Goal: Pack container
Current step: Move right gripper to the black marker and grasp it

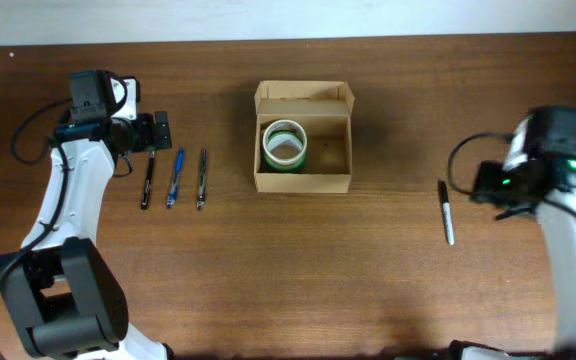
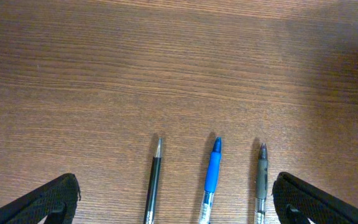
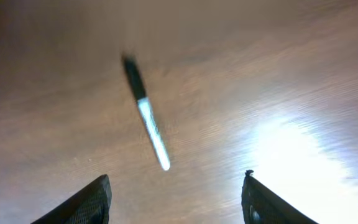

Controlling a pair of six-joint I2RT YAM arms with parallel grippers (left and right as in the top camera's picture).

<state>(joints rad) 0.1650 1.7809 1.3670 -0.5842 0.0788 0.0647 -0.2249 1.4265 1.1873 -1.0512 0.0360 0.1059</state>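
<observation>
The tan cardboard container (image 1: 303,178) sits open at the table's centre with a roll of green-and-white tape (image 1: 285,145) inside. Three pens lie left of it: a black pen (image 1: 148,179), a blue pen (image 1: 175,177) and a grey pen (image 1: 202,178). My left gripper (image 1: 154,131) is open above their far ends; the left wrist view shows the black pen (image 2: 153,182), the blue pen (image 2: 211,176) and the grey pen (image 2: 261,180) between its fingers (image 2: 176,202). A black-capped white marker (image 1: 446,211) lies at right. My right gripper (image 1: 483,183) is open just right of it, the marker (image 3: 145,114) ahead of its fingers (image 3: 176,193).
The container's flap lid (image 1: 304,94) stands open at its far side. The table's far edge (image 1: 288,40) meets a white wall. Cables trail from both arms. A bright glare patch (image 3: 303,162) shows on the wood in the right wrist view.
</observation>
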